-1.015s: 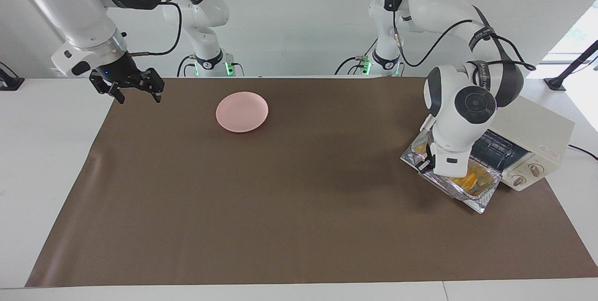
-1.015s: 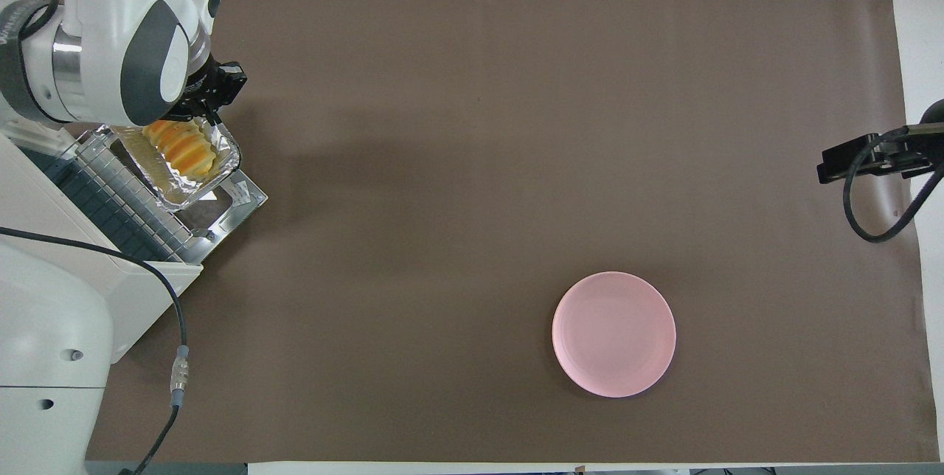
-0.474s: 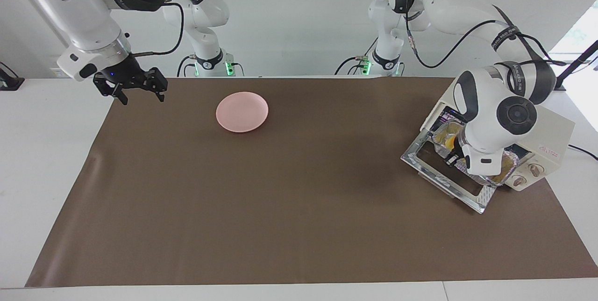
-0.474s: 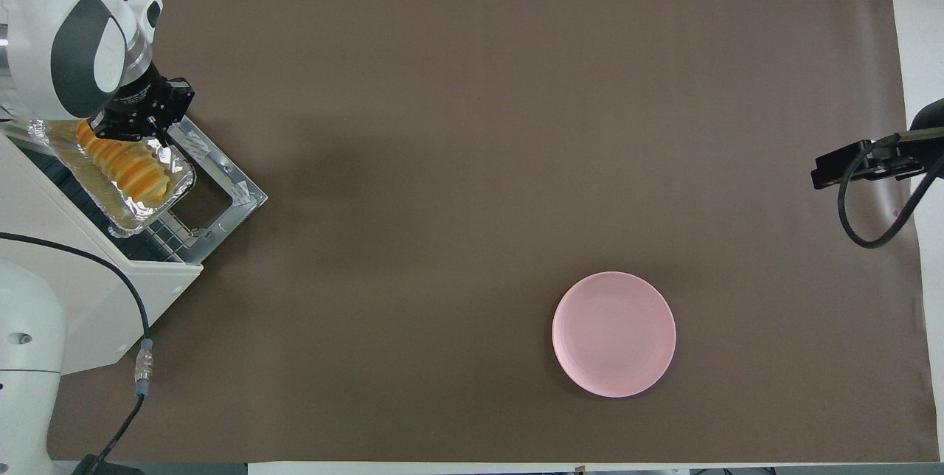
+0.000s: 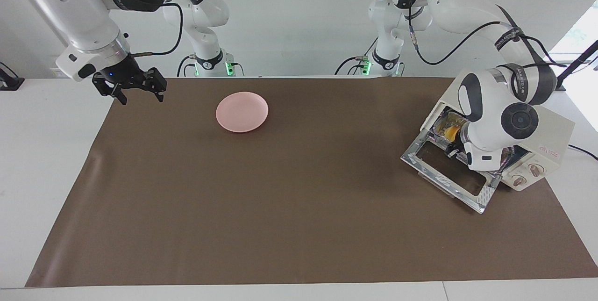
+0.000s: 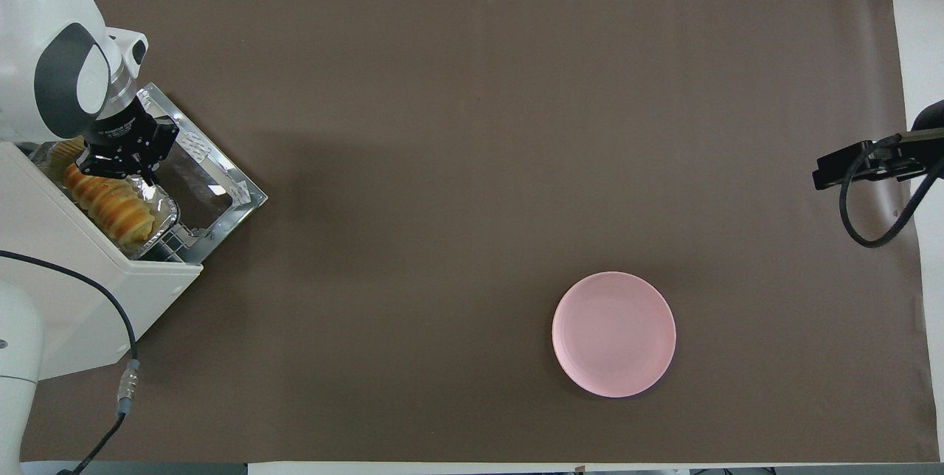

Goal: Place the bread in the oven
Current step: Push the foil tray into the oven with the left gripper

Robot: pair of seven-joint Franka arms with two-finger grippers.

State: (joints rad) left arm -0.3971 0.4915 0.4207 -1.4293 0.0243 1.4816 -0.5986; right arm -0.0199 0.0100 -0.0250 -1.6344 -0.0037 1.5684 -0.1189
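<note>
Golden bread (image 6: 109, 202) sits in its foil tray (image 6: 164, 211) at the mouth of the oven (image 6: 88, 283), door (image 6: 210, 184) down, the left gripper (image 6: 116, 167) clenched on the tray's rim, while the right gripper (image 5: 138, 93) waits spread wide over the table's edge (image 5: 56, 118).

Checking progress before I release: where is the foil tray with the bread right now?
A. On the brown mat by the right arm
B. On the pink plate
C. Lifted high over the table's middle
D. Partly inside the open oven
D: the foil tray carrying the bread sits partly inside the oven, above its dropped door.
</note>
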